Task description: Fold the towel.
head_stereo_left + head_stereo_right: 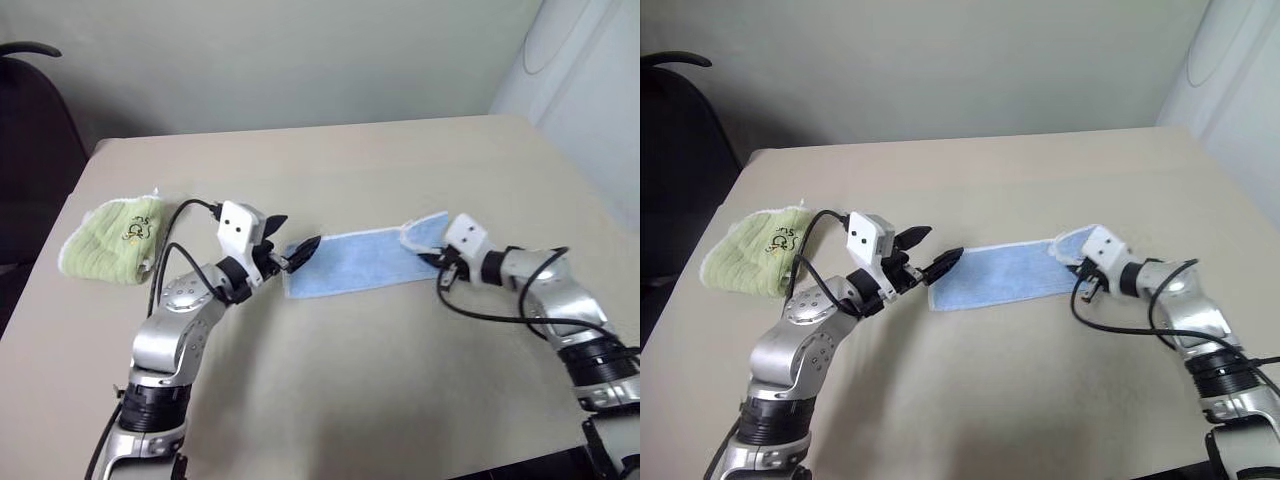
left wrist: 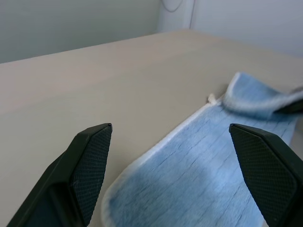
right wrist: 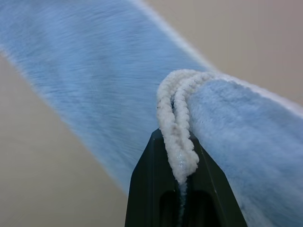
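Note:
The light blue towel [image 1: 350, 262] lies as a long folded strip across the middle of the table. Its right end curls up off the surface, and my right gripper [image 1: 434, 258] is shut on that end. In the right wrist view the white stitched edging [image 3: 177, 118] is doubled over and pinched between the shut fingers. My left gripper [image 1: 293, 238] stands open at the strip's left end, just above it. One fingertip [image 2: 97, 142] is over bare table and the other [image 2: 258, 151] over the blue cloth [image 2: 199, 179]. Nothing is between them.
A pale green striped cloth [image 1: 110, 240] with a small emblem lies bunched near the table's left edge. A dark chair [image 1: 30, 130] stands beyond the left corner. The beige table [image 1: 330, 170] stretches bare toward the far wall.

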